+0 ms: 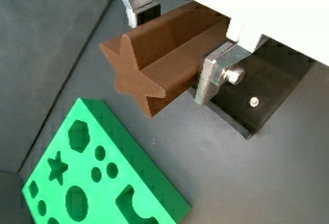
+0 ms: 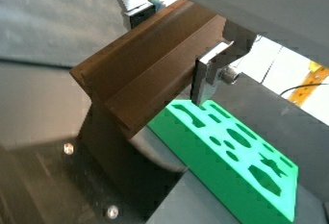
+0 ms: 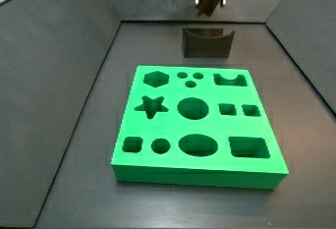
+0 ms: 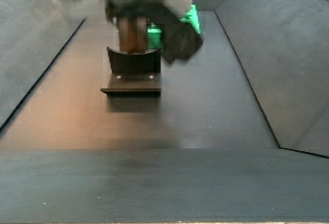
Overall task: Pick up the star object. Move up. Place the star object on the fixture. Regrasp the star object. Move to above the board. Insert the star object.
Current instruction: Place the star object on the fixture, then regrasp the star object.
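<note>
While star object (image 1: 154,60) sits clamped between gripper (image 1: 178,47) plates, held above fixture (image 3: 203,42), beyond board (image 3: 197,125): risk judged — misaligned lowering could catch notch edge, twisting block in pads, spoiling regrasp.

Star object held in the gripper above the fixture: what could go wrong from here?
1. The gripper holds the long star object near its middle, but it could tilt or slip in the fingers.
2. In a side view the piece hangs above the fixture; an off-centre descent could miss its notch.
3. The board has a small star cutout, so any rotation error would later jam the insertion.
</note>
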{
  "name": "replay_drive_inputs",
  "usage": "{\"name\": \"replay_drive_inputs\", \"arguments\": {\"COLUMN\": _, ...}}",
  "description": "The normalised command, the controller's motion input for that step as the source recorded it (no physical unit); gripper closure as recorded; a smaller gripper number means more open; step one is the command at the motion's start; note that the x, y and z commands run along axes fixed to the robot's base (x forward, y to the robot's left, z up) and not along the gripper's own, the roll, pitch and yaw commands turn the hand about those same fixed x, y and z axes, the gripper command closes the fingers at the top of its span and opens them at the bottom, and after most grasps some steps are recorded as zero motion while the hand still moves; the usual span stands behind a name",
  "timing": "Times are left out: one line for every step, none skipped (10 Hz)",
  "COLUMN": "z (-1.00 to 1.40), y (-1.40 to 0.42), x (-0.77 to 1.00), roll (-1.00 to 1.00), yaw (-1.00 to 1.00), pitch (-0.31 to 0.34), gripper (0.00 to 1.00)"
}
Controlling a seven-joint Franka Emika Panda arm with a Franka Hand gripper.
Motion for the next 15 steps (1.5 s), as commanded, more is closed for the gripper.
{"name": "replay_drive_inputs", "arguments": {"z": -1.00, "y": 0.14, "x": 0.16, "roll": -0.49, "yaw": -0.18, "pitch": 0.048, "gripper": 1.00}}
{"name": "replay_drive_inputs", "arguments": {"z": -1.00, "y": 0.14, "x": 0.17, "roll": -0.33, "yaw": -0.17, "pitch": 0.025, "gripper": 1.00}}
{"name": "replay_drive_inputs", "arguments": {"z": -0.98, "y": 0.14, "x": 0.18, "roll": -0.21, "yaw": -0.15, "pitch": -0.003, "gripper": 1.00}}
{"name": "replay_drive_inputs", "arguments": {"z": -0.76, "y": 0.11, "x": 0.15, "roll": -0.17, "yaw": -0.13, "pitch": -0.019, "gripper": 1.00}}
{"name": "replay_drive_inputs", "arguments": {"z": -0.56, "y": 0.09, "x": 0.12, "roll": -0.16, "yaw": -0.12, "pitch": -0.039, "gripper": 1.00}}
{"name": "replay_drive_inputs", "arguments": {"z": -0.31, "y": 0.06, "x": 0.09, "roll": -0.14, "yaw": -0.09, "pitch": -0.063, "gripper": 1.00}}
{"name": "replay_drive_inputs", "arguments": {"z": -0.20, "y": 0.06, "x": 0.06, "roll": -0.12, "yaw": -0.07, "pitch": -0.072, "gripper": 1.00}}
{"name": "replay_drive_inputs", "arguments": {"z": -0.19, "y": 0.06, "x": 0.05, "roll": -0.12, "yaw": -0.06, "pitch": -0.072, "gripper": 1.00}}
{"name": "replay_drive_inputs", "arguments": {"z": -0.17, "y": 0.05, "x": 0.06, "roll": -0.12, "yaw": -0.04, "pitch": -0.074, "gripper": 1.00}}
{"name": "replay_drive_inputs", "arguments": {"z": -0.17, "y": -0.50, "x": 0.00, "roll": 0.00, "yaw": 0.00, "pitch": 0.000, "gripper": 1.00}}
{"name": "replay_drive_inputs", "arguments": {"z": 0.00, "y": 0.00, "x": 0.00, "roll": 0.00, "yaw": 0.00, "pitch": 0.000, "gripper": 0.00}}
{"name": "replay_drive_inputs", "arguments": {"z": 1.00, "y": 0.00, "x": 0.00, "roll": -0.05, "yaw": 0.02, "pitch": -0.036, "gripper": 0.00}}
{"name": "replay_drive_inputs", "arguments": {"z": 1.00, "y": 0.00, "x": -0.01, "roll": -0.05, "yaw": 0.03, "pitch": -0.032, "gripper": 0.00}}
{"name": "replay_drive_inputs", "arguments": {"z": 1.00, "y": 0.00, "x": -0.02, "roll": -0.04, "yaw": 0.03, "pitch": -0.028, "gripper": 0.00}}
{"name": "replay_drive_inputs", "arguments": {"z": 1.00, "y": 0.00, "x": -0.03, "roll": -0.01, "yaw": 0.04, "pitch": -0.019, "gripper": 0.00}}
